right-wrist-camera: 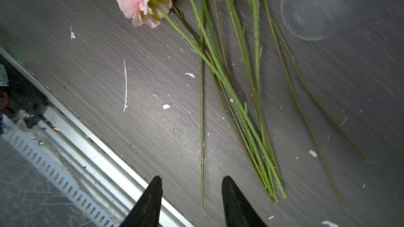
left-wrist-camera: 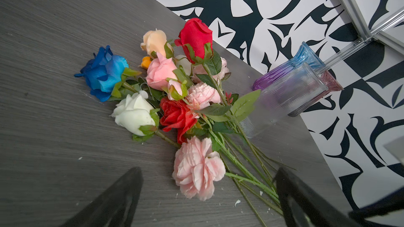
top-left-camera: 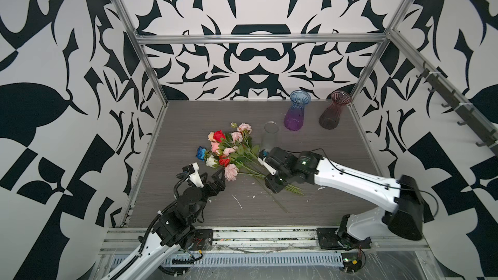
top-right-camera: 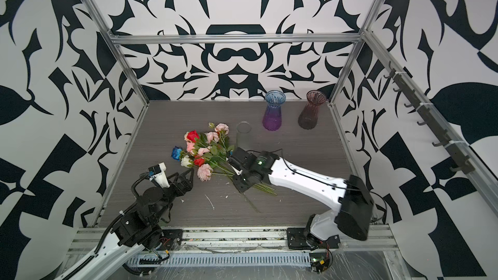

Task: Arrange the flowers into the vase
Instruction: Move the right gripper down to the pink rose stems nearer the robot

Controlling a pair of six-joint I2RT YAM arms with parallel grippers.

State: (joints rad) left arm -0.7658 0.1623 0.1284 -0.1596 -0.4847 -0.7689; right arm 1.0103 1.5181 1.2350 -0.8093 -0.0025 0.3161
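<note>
The flowers lie in a loose bunch on the grey table: blue, white, red, peach and pink blooms, with green stems fanning toward the front right. A clear glass vase stands upright just behind the stems. My left gripper is wide open, held well above the table near the front pink bloom, touching nothing. My right gripper hovers over the stem ends with its jaws partly apart. One thin stem lies on the table below the gap, not gripped.
A blue-to-purple vase and a dark red vase stand upright at the back right. White scraps litter the table front. A metal rail runs along the front edge, and frame posts stand at the corners.
</note>
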